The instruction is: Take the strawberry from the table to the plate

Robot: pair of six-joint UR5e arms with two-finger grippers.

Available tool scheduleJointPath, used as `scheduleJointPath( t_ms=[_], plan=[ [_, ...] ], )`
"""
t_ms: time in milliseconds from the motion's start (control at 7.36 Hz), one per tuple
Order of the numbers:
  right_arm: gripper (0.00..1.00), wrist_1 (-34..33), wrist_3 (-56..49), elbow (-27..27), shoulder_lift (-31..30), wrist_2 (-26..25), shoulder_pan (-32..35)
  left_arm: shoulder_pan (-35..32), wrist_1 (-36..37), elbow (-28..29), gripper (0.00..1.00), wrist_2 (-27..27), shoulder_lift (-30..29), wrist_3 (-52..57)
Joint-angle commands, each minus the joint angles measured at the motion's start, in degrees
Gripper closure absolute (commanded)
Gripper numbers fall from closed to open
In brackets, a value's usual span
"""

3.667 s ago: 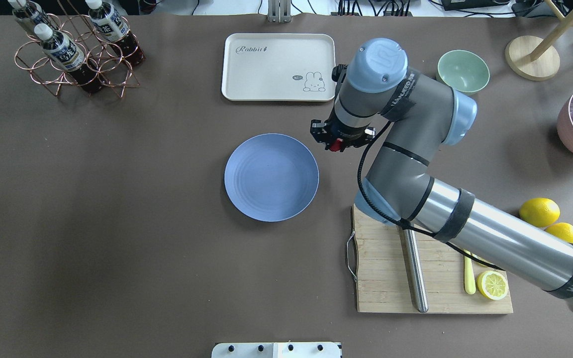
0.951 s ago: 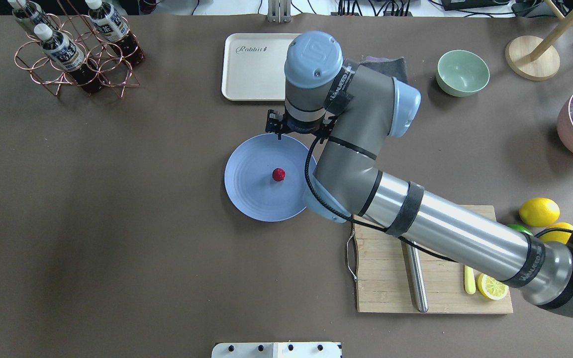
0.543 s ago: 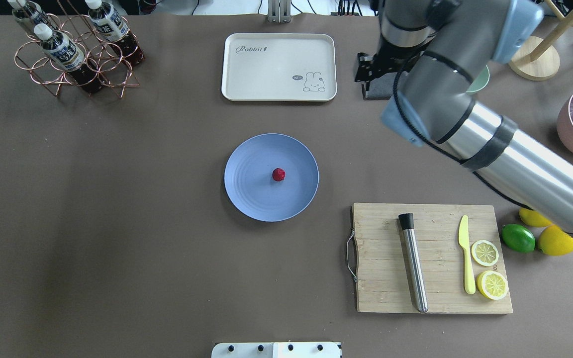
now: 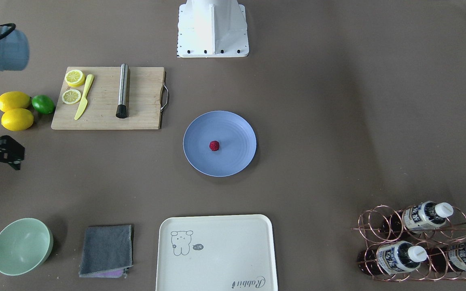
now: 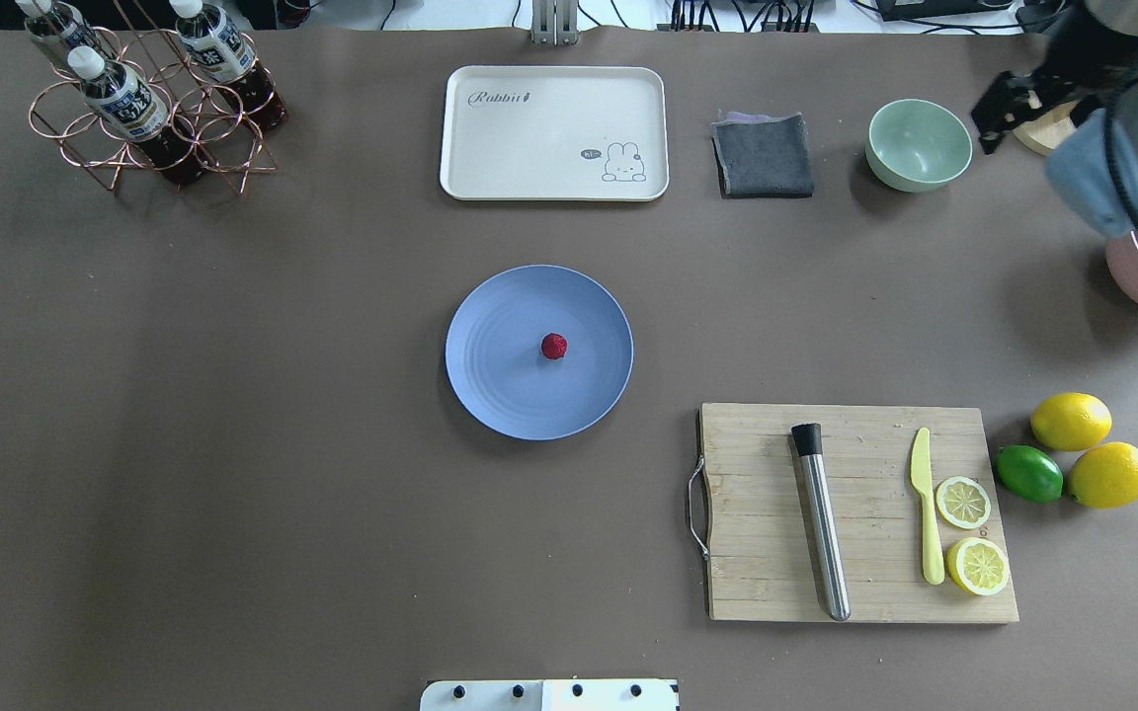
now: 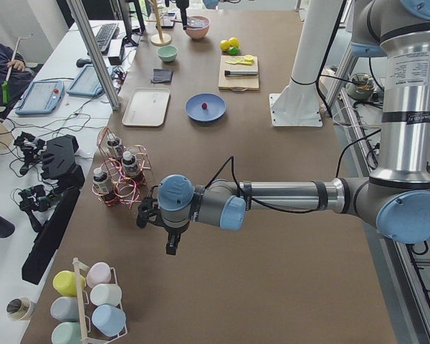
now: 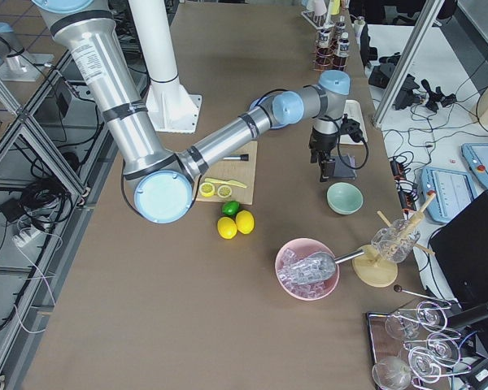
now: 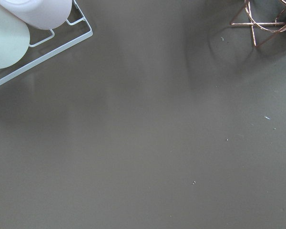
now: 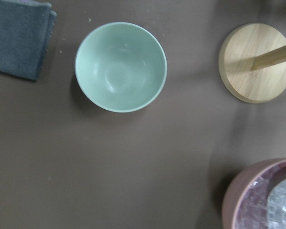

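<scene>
the strawberry (image 5: 553, 346) is sitting on the blue plate (image 5: 490, 385), close to the middle, with nothing touching it, and the plate rests near the centre of the brown surface (image 5: 233, 444). the right hand (image 5: 989, 117) hangs well off to the side, up above the surface by the pale green bowl (image 9: 120, 67); its wrist view looks straight down on that bowl, with the grey cloth (image 5: 764, 155) on one side and a round wooden base (image 9: 256, 62) on the other. i can't tell whether its fingers are apart or together, though nothing shows in them. the left hand (image 6: 170, 242) hovers over bare surface at the far end, near the copper bottle rack (image 6: 122, 175), well away from the plate, and from that side view i can't tell its state either.
</scene>
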Motion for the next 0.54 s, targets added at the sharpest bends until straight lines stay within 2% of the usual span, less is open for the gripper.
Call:
scheduleJointPath(
  t_ms=[0,136,407],
  plan=[
    [0.00,-0.01,-15.67,0.35,-9.59,4.46,9.97,-0.01,0.09,-0.11,0.02,0.00,0.31,0.25],
    [0.00,0.60,-19.31,-0.35,-13.72,4.38,12.27,-0.01,0.00,0.15,0.02,0.17,0.40,0.26],
    [0.00,0.69,-19.35,-1.06,-16.66,3.07,14.04,-0.01,-0.69,-0.02,0.02,0.26,1.71,0.52]
  ],
)
